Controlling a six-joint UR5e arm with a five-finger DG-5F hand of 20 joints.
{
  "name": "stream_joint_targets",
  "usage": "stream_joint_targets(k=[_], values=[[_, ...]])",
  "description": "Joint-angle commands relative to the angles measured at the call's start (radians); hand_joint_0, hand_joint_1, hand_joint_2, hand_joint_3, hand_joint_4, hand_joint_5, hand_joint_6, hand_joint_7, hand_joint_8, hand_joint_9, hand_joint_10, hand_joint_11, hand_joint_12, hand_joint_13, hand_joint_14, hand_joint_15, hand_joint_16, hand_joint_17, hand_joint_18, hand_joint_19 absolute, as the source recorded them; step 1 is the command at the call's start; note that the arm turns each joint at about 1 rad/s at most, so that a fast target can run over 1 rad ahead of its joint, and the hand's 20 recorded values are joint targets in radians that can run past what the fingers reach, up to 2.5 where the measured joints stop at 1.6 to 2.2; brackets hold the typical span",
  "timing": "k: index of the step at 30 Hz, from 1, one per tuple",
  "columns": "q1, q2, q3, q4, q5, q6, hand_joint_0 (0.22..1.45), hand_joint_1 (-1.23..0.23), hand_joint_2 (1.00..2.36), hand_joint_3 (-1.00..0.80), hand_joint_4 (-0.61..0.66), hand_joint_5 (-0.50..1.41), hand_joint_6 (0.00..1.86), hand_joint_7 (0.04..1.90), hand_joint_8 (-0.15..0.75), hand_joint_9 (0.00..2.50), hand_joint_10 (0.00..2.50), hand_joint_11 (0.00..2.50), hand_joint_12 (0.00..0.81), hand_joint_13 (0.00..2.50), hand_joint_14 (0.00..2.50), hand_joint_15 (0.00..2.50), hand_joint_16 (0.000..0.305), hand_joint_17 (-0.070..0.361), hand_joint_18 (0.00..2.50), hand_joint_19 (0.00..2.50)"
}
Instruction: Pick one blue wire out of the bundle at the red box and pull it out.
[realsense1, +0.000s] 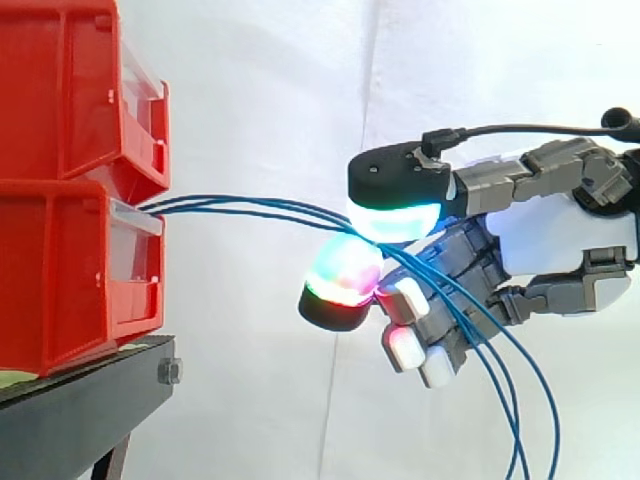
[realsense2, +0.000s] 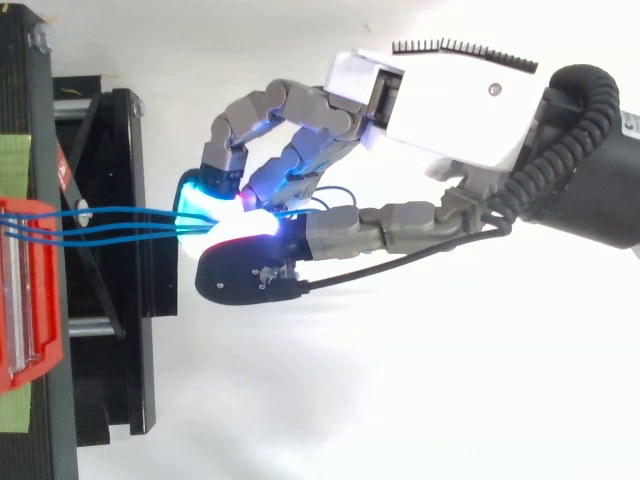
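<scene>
Fingertips (realsense1: 395, 218) of the hand (realsense1: 565, 235) pinch the blue wires (realsense1: 250, 208) between glowing pads, apart from the lower red bin (realsense1: 70, 280). Wires run level from bin to pads; the pull should follow that axis, away from the bin. Number pinched unclear.

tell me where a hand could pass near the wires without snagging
Free: above the blue wires, between the upper red bin and the hand; also beneath them, between the black stand and the fingers. Crowded: at the fingers' pinch and under the hand, where wires hang.
</scene>
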Motion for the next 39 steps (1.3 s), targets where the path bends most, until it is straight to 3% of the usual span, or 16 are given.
stream_joint_targets(k=[1, 6, 11, 14, 15, 18, 21, 23, 28, 30, 34, 39], values=[[0.000, 0.000, 0.000, 0.000, -0.002, 0.000, 0.59, -0.66, 1.02, -0.14, 0.22, -0.18, 0.92, 0.85, 0.382, 0.96, 0.01, 1.07, 0.437, 0.97, 0.02, 0.67, 0.058, 0.131, 0.86, 0.65], [0.000, 0.001, 0.000, 0.000, 0.000, 0.000, 0.62, -0.78, 1.02, -0.14, 0.14, -0.19, 0.93, 0.83, 0.363, 0.91, 0.01, 1.06, 0.420, 0.96, 0.02, 0.68, 0.055, 0.124, 0.84, 0.64], [0.000, 0.000, 0.000, 0.000, -0.005, 0.000, 0.65, -0.86, 1.02, -0.21, 0.17, -0.20, 0.94, 0.81, 0.356, 0.89, 0.01, 1.06, 0.417, 0.95, 0.02, 0.68, 0.055, 0.124, 0.86, 0.61], [0.000, 0.001, 0.000, -0.002, -0.011, 0.000, 0.65, -0.89, 1.01, -0.33, 0.21, -0.20, 0.94, 0.79, 0.355, 0.88, 0.01, 1.05, 0.416, 0.95, 0.02, 0.67, 0.055, 0.124, 0.86, 0.61], [-0.002, 0.001, 0.000, 0.000, -0.011, 0.000, 0.62, -0.86, 1.01, -0.43, 0.23, -0.20, 0.93, 0.80, 0.350, 0.88, 0.01, 1.06, 0.413, 0.95, 0.02, 0.68, 0.055, 0.123, 0.86, 0.63], [-0.002, 0.001, 0.000, 0.000, -0.011, 0.000, 0.55, -0.72, 1.00, -0.50, 0.23, -0.18, 0.90, 0.83, 0.359, 0.92, 0.01, 1.06, 0.427, 0.96, 0.02, 0.69, 0.057, 0.128, 0.85, 0.65], [-0.003, 0.001, 0.000, -0.002, -0.011, 0.000, 0.55, -0.59, 1.00, -0.48, 0.23, -0.16, 0.86, 0.87, 0.355, 0.95, 0.01, 1.03, 0.420, 0.96, 0.02, 0.68, 0.057, 0.127, 0.84, 0.67], [-0.003, 0.003, 0.000, -0.002, -0.011, 0.000, 0.58, -0.57, 1.01, -0.41, 0.22, -0.16, 0.85, 0.90, 0.351, 0.94, 0.01, 1.02, 0.415, 0.95, 0.02, 0.68, 0.055, 0.124, 0.83, 0.68], [-0.003, 0.003, 0.000, -0.002, -0.011, 0.000, 0.58, -0.62, 1.02, -0.24, 0.19, -0.17, 0.87, 0.95, 0.359, 0.96, 0.01, 1.05, 0.420, 0.96, 0.02, 0.68, 0.055, 0.124, 0.84, 0.67], [-0.005, 0.003, 0.000, -0.002, -0.012, 0.000, 0.58, -0.64, 1.02, -0.17, 0.21, -0.17, 0.91, 0.88, 0.373, 0.98, 0.01, 1.06, 0.437, 0.99, 0.02, 0.68, 0.058, 0.130, 0.88, 0.65], [-0.006, 0.003, 0.000, -0.002, -0.022, 0.000, 0.59, -0.67, 1.02, -0.17, 0.22, -0.16, 0.92, 0.87, 0.379, 0.98, 0.01, 1.07, 0.441, 1.00, 0.02, 0.68, 0.059, 0.132, 0.90, 0.65], [-0.011, 0.003, 0.000, -0.002, -0.023, 0.000, 0.58, -0.69, 1.01, -0.28, 0.25, -0.17, 0.90, 0.86, 0.359, 0.97, 0.01, 1.07, 0.423, 0.98, 0.02, 0.69, 0.055, 0.124, 0.87, 0.66]])
